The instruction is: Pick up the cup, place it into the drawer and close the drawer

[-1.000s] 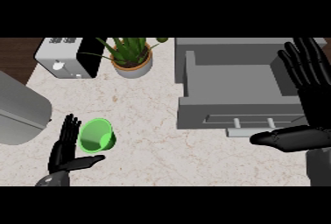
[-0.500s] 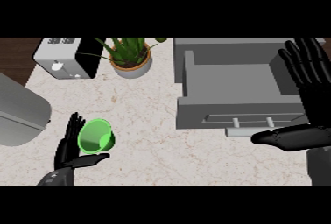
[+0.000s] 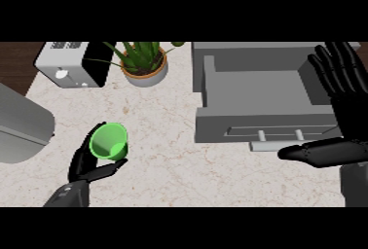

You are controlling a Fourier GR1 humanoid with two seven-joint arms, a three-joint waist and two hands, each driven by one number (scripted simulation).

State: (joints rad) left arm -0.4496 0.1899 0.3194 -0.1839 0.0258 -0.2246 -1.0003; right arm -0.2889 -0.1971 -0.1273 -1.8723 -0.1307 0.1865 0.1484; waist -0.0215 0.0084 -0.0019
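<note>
A pale marble tabletop (image 3: 187,182) fills most of the view, cream with thin brownish veins running across it. Beyond its back edge at the top left is a strip of dark brown wood (image 3: 16,65); whether that is wall or floor cannot be told. A white toaster (image 3: 70,65) with a dark side stands at the back left of the tabletop. Just right of it sits a potted plant (image 3: 144,65), long green leaves rising from a light round pot with an orange-brown ring at its top. At the left edge a large rounded grey appliance (image 3: 20,127) is cut off by the view. The light is even and soft, with only faint shadows
</note>
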